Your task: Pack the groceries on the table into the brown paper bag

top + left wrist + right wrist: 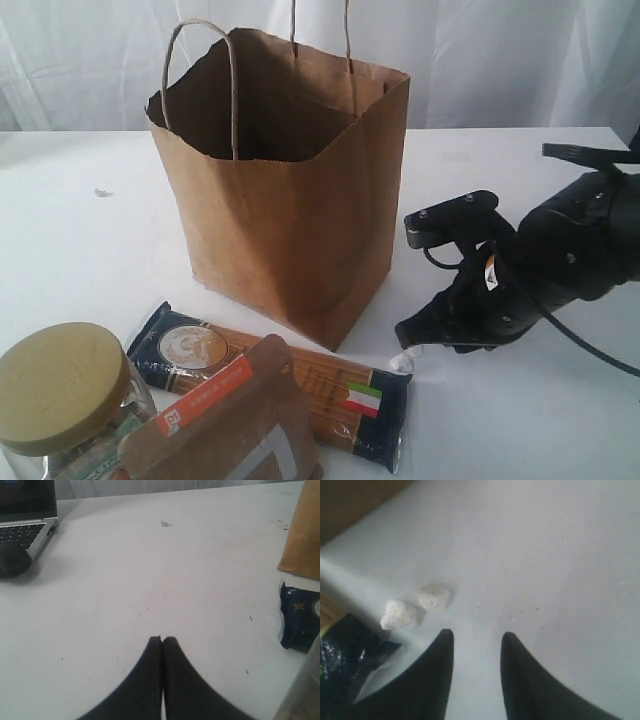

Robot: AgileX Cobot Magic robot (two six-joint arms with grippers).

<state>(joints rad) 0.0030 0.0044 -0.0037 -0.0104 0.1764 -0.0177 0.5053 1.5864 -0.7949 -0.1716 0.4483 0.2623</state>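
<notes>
Exterior view: long blue-ended spaghetti pack point(300, 385) lies on white surface point(520, 430) in front of tall brown paper bag point(290, 220), long axis approx. left-right, its flag end just beside right jaws, which stand narrowly apart w/ nothing between. Right arm looks nearer; left jaws are pressed together, away from pack. Bag upright, mouth open, no grocery visible inside.

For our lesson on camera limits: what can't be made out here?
Brown paper bag: exterior view, front wall hides its bottom.
Gold-lidded glass jar: exterior view, cut by lower edge.
Two white lumps: right wrist view, too blurred to identify.
Laptop: left wrist view, cut by an edge.
</notes>
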